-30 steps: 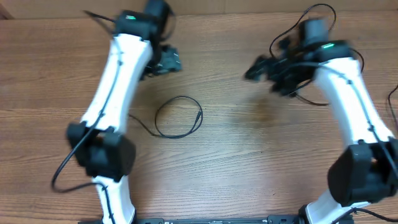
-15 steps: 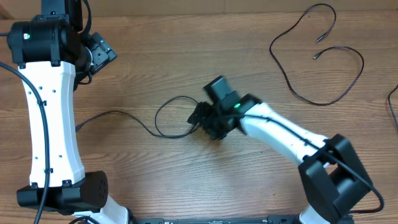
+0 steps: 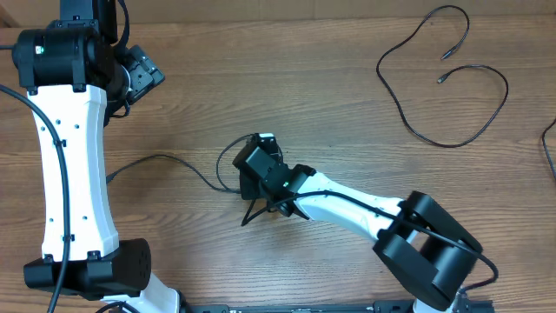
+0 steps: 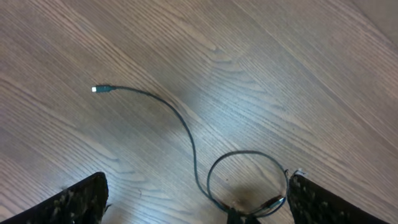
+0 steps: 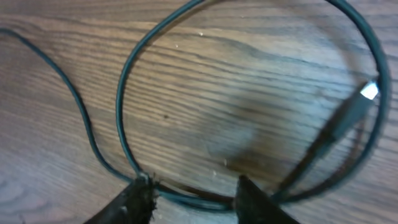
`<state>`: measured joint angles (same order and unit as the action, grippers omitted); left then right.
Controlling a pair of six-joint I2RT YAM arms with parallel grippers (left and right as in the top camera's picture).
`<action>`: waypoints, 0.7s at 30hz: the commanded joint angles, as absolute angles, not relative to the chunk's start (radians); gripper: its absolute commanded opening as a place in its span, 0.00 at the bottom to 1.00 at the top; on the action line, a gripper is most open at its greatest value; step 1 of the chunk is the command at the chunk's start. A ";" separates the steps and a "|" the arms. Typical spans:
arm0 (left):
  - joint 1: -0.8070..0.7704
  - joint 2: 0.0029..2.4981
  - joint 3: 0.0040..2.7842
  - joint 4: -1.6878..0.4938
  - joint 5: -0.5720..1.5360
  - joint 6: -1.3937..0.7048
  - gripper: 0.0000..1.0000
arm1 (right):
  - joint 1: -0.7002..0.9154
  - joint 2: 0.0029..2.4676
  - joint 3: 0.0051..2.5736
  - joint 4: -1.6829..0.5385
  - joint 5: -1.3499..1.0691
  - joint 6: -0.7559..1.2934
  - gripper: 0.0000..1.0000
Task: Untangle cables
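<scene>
One thin black cable [image 3: 224, 165] lies in a loop at the table's middle, its tail [image 3: 156, 158] running left. My right gripper [image 3: 254, 178] is down on that loop. In the right wrist view its fingers [image 5: 140, 199] stand a short way apart with a strand of the loop [image 5: 121, 93] lying between the tips [image 5: 196, 196]; a metal plug end [image 5: 368, 92] shows at right. The second cable [image 3: 408, 129] lies spread out at the back right. My left gripper [image 3: 143, 74] hangs wide open at the back left, high above the table [image 4: 199, 208], looking down on the loop [image 4: 249, 155] and its other plug [image 4: 102, 89].
Wooden table [image 3: 347, 104]. A black cord [image 3: 547, 143] crosses the right edge of the overhead view. The left arm's white link [image 3: 69, 165] stands along the left side. The right arm [image 3: 365, 204] stretches across the front middle.
My right arm swung from the back right down onto the middle loop, and its jaws narrowed around a strand. The left arm moved to the far left, then stayed still.
</scene>
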<state>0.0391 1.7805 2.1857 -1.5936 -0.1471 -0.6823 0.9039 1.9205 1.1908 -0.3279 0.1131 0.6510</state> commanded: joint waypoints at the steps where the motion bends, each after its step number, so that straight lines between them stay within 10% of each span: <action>1: 0.033 1.786 2.187 -1.600 -0.165 -0.703 0.91 | 0.909 1.946 1.188 -0.331 0.129 0.579 0.36; 21: 0.033 1.786 2.187 -1.615 -0.167 -0.703 0.92 | 0.828 2.025 1.188 -0.482 0.275 0.635 0.45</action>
<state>0.0391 1.7805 2.1857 -1.6093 -0.1543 -0.6823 0.8772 1.9644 1.1896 -0.4889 0.2249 0.6193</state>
